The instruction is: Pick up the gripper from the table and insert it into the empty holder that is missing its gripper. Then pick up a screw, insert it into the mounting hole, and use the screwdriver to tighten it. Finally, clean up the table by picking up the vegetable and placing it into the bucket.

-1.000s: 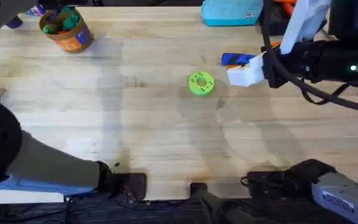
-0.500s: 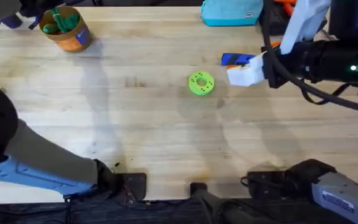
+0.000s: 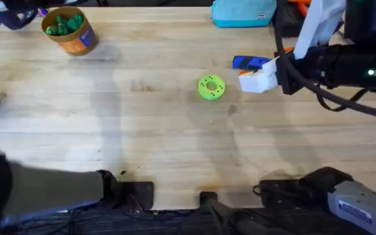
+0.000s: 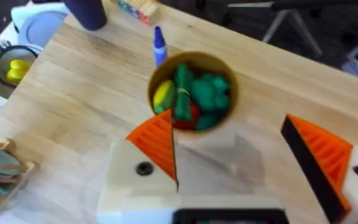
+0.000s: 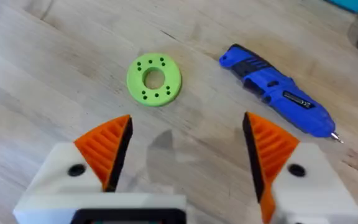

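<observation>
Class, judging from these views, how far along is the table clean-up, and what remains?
Done: green vegetable pieces sit inside the orange bucket. In hand: nothing; the left gripper is open and empty above the bucket, the right gripper open over the table. Left: the blue screwdriver and lime-green disc lie loose on the table.

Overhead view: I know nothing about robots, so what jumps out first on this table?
The bright lime-green disc with holes lies mid-table, with a blue screwdriver just beyond it to the right. At the far left corner stands the orange bucket, filled with green toy vegetables. The right gripper hovers near the disc, orange-padded fingers apart.
</observation>
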